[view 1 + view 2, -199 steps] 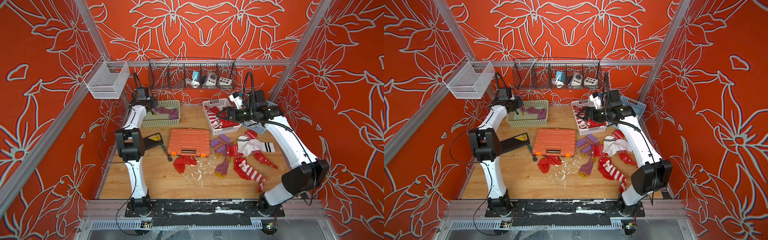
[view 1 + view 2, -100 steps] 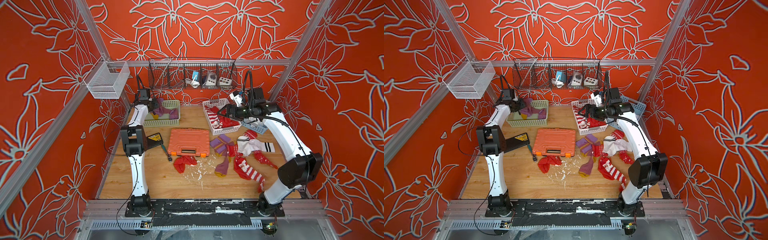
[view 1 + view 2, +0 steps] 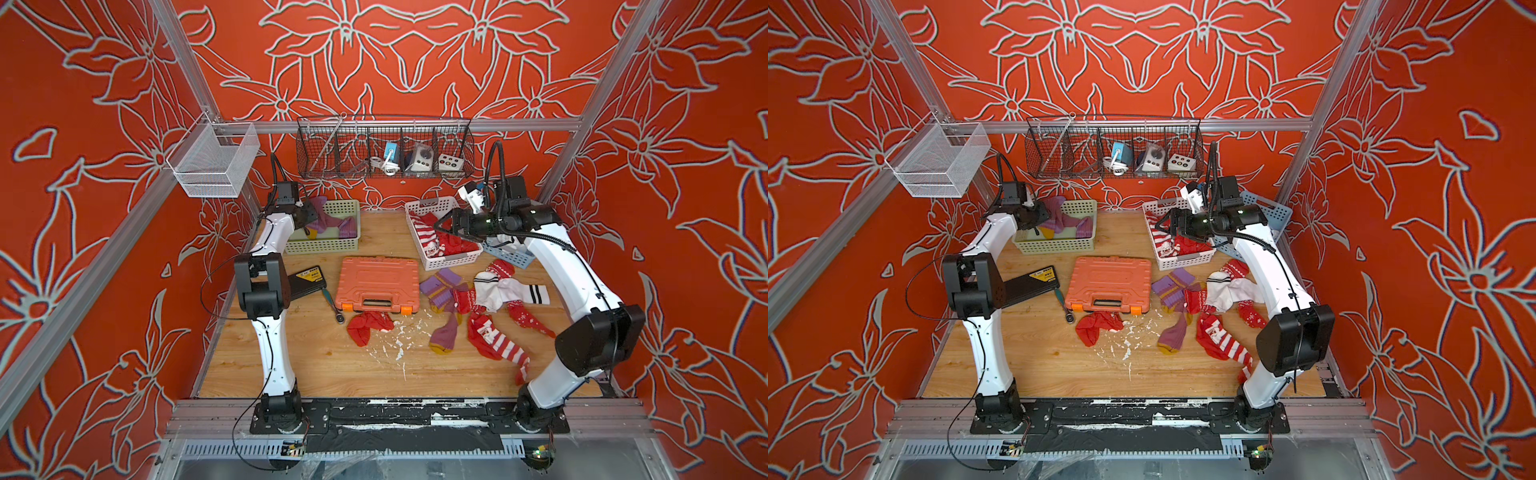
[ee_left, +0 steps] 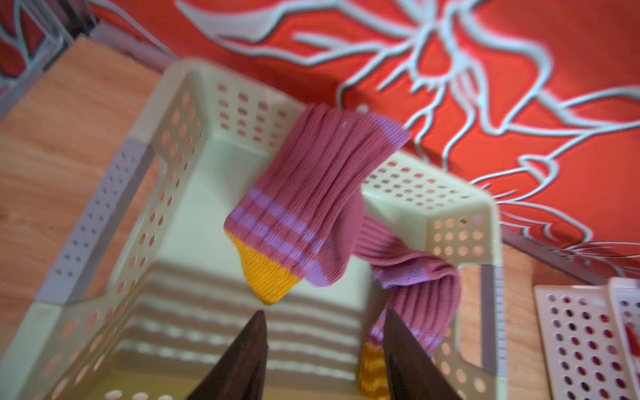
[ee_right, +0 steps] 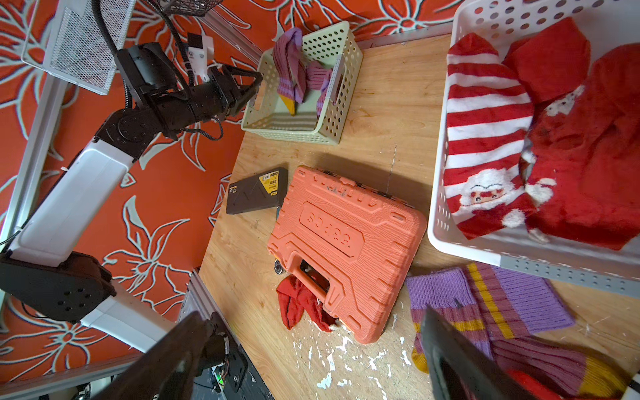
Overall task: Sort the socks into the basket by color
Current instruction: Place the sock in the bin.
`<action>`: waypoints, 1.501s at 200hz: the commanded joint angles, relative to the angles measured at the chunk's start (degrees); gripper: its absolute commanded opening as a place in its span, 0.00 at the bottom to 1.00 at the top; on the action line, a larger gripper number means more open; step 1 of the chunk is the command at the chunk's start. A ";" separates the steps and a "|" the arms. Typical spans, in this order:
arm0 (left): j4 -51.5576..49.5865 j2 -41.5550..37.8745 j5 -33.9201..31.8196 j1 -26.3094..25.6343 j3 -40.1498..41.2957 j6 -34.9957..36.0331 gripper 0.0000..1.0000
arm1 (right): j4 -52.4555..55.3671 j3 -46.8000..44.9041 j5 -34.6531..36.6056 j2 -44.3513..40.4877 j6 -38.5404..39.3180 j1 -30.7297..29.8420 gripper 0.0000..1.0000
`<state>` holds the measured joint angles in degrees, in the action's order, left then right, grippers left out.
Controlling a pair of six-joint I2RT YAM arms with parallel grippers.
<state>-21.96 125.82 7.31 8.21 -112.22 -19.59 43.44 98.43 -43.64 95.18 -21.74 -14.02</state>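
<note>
A: Left side first. What changed in the last second?

B: The left pincer (image 4: 323, 317) was shut on a purple sock above the green basket (image 3: 322, 248), far left on the bench (image 3: 291, 365). Its jaws now stand partly apart with nothing between them. Sock released.

A: Where did it land?

B: The purple sock (image 4: 311, 194) is draped over the basket's far rim, with the mustard toe hanging inside and the cuff end lying across the rim. A second purple sock (image 4: 422, 287) lies toward the basket's right end.

A: Does it count as sorted?

B: My judgement: the colour is right but the seating is marginal, and it could slip either way. The left arm is free for another pick.

A: Centre?

B: The orange tool case (image 3: 378, 282) is unmoved. A plain red sock (image 3: 368, 328) touches its near edge.

A: Right?

B: No change. The right pincer (image 5: 311, 311) is spread wide and empty, above the white basket (image 3: 451, 259). A striped Santa sock (image 5: 485, 121) and other red socks lie in that basket. Loose socks remain between the case and the right arm: a purple pair (image 3: 440, 286), a white sock (image 3: 498, 291) and a red striped sock (image 3: 496, 343). The blue basket (image 3: 1273, 212) sits far right; I cannot see its contents. Much sorting remains.
</note>
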 commanded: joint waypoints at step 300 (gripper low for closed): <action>-3.61 10.91 -4.70 0.64 -6.41 -10.11 0.16 | 1.56 3.66 0.78 5.13 2.14 0.35 0.98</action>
<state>-25.23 142.34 3.40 8.62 -120.44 -30.39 45.01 101.56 -43.09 100.47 -20.03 -13.87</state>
